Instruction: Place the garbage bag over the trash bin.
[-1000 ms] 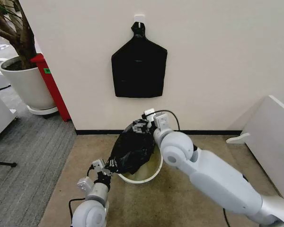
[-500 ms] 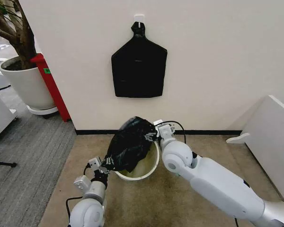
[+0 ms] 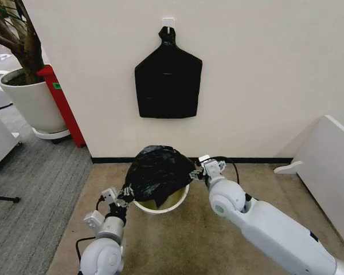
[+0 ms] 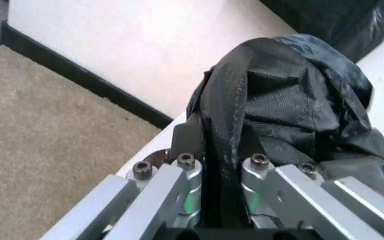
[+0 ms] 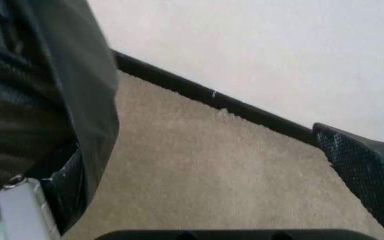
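Note:
The garbage bag (image 3: 158, 171) is a crinkled black bag stretched over the far part of the trash bin (image 3: 160, 207), a small white bucket on the tan carpet by the wall. The bin's near rim and pale inside still show. My left gripper (image 3: 125, 193) is at the bin's left edge, shut on a fold of the bag (image 4: 279, 100); its fingers (image 4: 178, 172) pinch the plastic. My right gripper (image 3: 197, 174) is at the bin's right edge and stands open (image 5: 192, 200). The bag (image 5: 45, 100) drapes over one of its fingers, and carpet shows between the two.
A flat black bundle (image 3: 168, 80) hangs on the wall above the bin. A large white plant pot (image 3: 31, 103) and a red object (image 3: 63, 106) stand at the left. A white panel (image 3: 327, 166) leans at the right. Open carpet lies in front of the bin.
The right gripper has swung from behind the bin out to its right edge and lower. The bag has been pulled wider and now covers the far part of the bin.

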`<state>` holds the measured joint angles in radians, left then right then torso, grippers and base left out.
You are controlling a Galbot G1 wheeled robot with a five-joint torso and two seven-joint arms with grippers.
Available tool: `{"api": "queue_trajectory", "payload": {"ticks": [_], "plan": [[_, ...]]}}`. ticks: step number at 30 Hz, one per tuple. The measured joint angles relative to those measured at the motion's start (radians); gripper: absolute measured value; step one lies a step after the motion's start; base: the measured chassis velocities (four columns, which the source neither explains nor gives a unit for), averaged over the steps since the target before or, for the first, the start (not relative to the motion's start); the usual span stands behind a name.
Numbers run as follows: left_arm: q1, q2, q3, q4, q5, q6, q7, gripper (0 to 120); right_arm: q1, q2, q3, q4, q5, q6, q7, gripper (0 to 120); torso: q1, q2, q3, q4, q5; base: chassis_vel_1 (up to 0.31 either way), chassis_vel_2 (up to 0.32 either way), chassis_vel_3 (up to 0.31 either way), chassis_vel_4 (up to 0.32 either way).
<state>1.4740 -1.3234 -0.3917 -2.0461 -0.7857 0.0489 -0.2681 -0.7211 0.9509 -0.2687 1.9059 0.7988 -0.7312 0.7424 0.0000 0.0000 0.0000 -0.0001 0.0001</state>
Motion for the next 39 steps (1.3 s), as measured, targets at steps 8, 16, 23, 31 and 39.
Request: {"api": "queue_trajectory", "payload": {"ticks": [8,16,23,31,39], "plan": [[-0.004,-0.013,-0.022,-0.003,-0.023,0.001,-0.013,5,-0.088,-0.005,0.029,0.010,-0.041,0.001,-0.031,100,0.000,0.000,0.000,0.0001,0.0000,0.000,0.000,0.000,0.000],[-0.019,-0.029,-0.023,-0.003,-0.054,-0.011,-0.038,5,-0.135,0.008,0.028,0.032,-0.064,0.002,-0.047,100,0.000,0.000,0.000,0.0001,-0.0003,0.000,0.000,0.000,0.000],[-0.024,-0.035,-0.039,0.000,-0.064,-0.018,-0.043,5,-0.154,-0.006,0.014,0.060,-0.069,0.002,-0.054,100,0.000,0.000,0.000,0.0000,-0.0002,0.000,0.000,0.000,0.000],[-0.038,-0.043,-0.055,0.014,-0.076,-0.022,-0.051,5,-0.190,-0.023,0.006,0.132,-0.073,0.002,-0.054,100,0.000,0.000,0.000,0.0002,-0.0001,0.000,0.000,0.000,0.000],[-0.049,-0.061,-0.045,0.019,-0.076,-0.024,-0.053,5,-0.239,-0.041,-0.011,0.170,-0.086,0.002,-0.071,100,0.000,0.000,0.000,0.0001,0.0000,0.000,0.000,0.000,0.000]]}}
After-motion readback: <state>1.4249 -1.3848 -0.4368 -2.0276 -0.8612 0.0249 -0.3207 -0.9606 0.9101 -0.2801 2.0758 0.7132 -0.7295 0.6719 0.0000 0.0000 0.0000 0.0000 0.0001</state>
